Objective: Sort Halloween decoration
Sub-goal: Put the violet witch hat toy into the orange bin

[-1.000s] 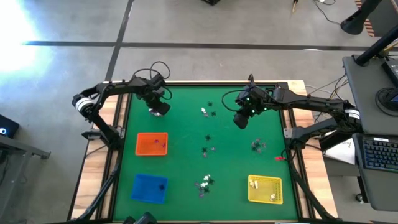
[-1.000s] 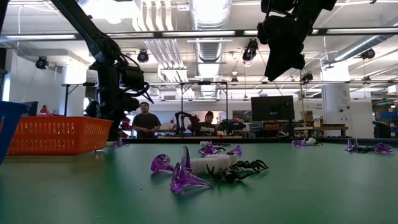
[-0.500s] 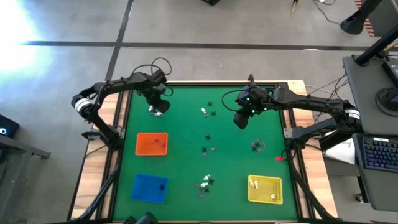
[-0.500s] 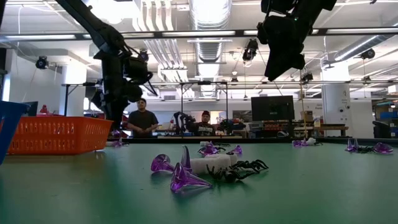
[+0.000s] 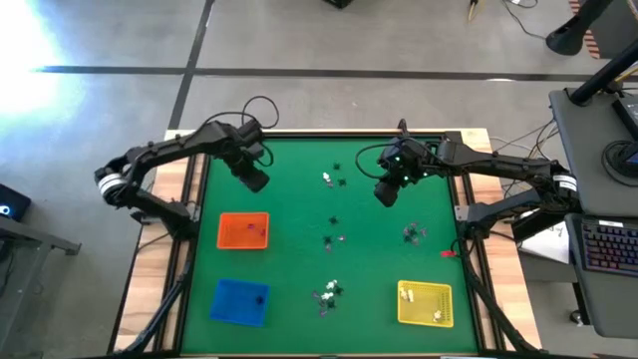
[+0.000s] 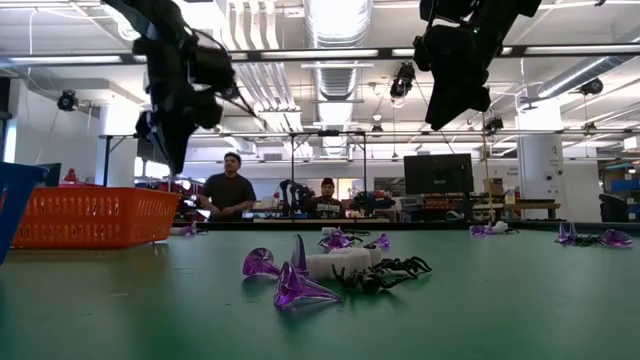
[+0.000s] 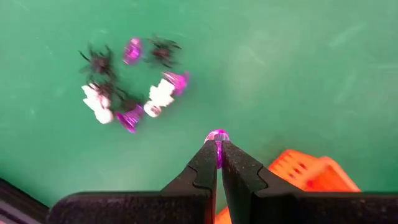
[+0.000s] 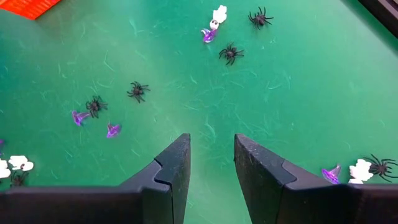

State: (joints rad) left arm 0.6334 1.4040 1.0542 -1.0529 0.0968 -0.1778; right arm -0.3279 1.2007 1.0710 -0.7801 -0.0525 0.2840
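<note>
My left gripper (image 5: pixel 255 180) hangs high over the table's far left part, just beyond the orange tray (image 5: pixel 243 230), and is shut on a tiny pinkish-purple trinket (image 7: pixel 217 138). In its wrist view a cluster of white, black and purple trinkets (image 7: pixel 130 84) lies on the green mat below. My right gripper (image 5: pixel 385 193) hovers open over the far middle of the mat, well above it in the low view (image 6: pixel 450 112), touching nothing. Black spiders (image 8: pixel 137 91), purple pieces (image 8: pixel 112 130) and white ones (image 8: pixel 218 13) lie scattered beneath it. My left gripper pinches the purple trinket (image 7: pixel 217 135) between its two fingertips (image 7: pixel 206 154), only at their free ends, coming from above and pointing down. The trinket is lifted clear of the mat and sticks out just past the tips.
A blue tray (image 5: pixel 239 300) sits at the near left and a yellow tray (image 5: pixel 425 303) at the near right. Trinket clusters lie near the far middle (image 5: pixel 331 179), the centre (image 5: pixel 334 239), the near middle (image 5: pixel 327 292) and the right (image 5: pixel 413 234). People stand in the room beyond (image 6: pixel 228 192).
My left gripper has risen from close to the mat to well above it, staying shut. My right gripper has kept still.
</note>
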